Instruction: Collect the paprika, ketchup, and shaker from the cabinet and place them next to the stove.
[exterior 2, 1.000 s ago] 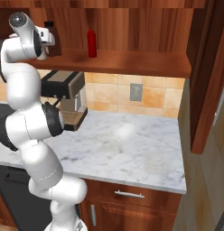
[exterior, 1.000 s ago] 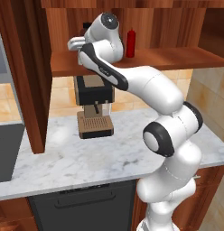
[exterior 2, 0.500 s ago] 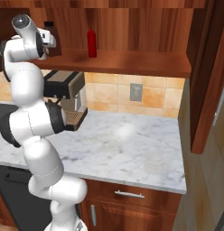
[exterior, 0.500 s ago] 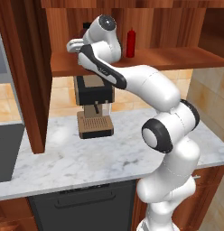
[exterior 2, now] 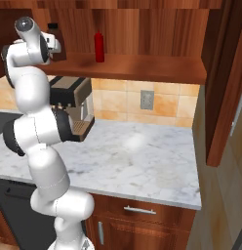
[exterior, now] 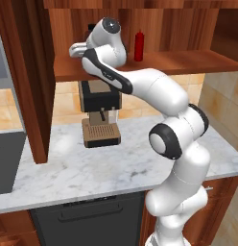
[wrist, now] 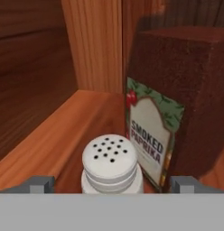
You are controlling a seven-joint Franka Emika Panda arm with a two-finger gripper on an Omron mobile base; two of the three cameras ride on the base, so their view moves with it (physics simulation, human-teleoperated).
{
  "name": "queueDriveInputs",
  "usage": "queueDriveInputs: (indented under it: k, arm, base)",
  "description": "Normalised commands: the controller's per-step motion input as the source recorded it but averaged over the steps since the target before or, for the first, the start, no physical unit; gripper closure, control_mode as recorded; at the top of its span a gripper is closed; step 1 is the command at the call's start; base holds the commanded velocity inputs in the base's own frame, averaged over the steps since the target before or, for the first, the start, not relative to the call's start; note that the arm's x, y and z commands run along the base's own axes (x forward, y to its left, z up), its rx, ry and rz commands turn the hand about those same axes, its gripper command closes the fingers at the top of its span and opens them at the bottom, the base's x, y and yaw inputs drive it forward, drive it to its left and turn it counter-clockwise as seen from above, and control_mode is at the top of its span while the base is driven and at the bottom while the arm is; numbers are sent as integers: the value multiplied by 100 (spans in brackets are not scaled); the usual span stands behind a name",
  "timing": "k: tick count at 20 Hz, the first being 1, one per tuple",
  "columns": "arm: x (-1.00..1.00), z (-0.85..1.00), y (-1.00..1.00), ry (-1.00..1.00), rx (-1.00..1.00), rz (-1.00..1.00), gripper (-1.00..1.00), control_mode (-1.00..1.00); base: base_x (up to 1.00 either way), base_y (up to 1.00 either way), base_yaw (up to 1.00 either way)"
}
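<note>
In the hand view the small white shaker (wrist: pixel 111 164) with its holed top stands close in front, on the wooden shelf of the cabinet (wrist: pixel 55 135). My gripper (wrist: pixel 112 184) is open, one fingertip on each side of the shaker and not touching it. Just behind and to the right stands the dark brown paprika (wrist: pixel 177 99) with its pale "smoked paprika" label. From the base views, my gripper (exterior: pixel 74 49) (exterior 2: pixel 58 45) is at the shelf's left end, partly hiding the paprika (exterior 2: pixel 54 36). The slim red ketchup (exterior: pixel 138 46) (exterior 2: pixel 99 47) stands further right on the shelf.
A brown coffee machine (exterior: pixel 99 113) (exterior 2: pixel 74 107) sits on the marble counter (exterior: pixel 68 168) (exterior 2: pixel 137 156) under the shelf. The cabinet's open doors (exterior: pixel 25 81) (exterior 2: pixel 225 78) hang at either side. A dark surface (exterior: pixel 5 161) borders the counter on the left.
The hand has edged slightly further toward the left end of the shelf. The bottles and the shaker have not moved.
</note>
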Motion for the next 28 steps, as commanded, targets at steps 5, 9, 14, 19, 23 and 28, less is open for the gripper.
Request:
queueDriveInputs:
  k: [5,9,14,19,23,28]
  arm:
    - [12,-5,6,2,0,0,100,-100]
    - [7,-2,1,0,0,0,100,-100]
    - [6,0,1,2,0,0,100,-100]
    - [0,0,0,0,0,0,100,-100]
    - [0,0,0,0,0,0,100,-100]
    - [-4,0,-2,0,0,0,100,-100]
  base:
    - [0,0,0]
    - [0,0,0]
    - [0,0,0]
    - [0,0,0]
    - [0,0,0]
    - [0,0,0]
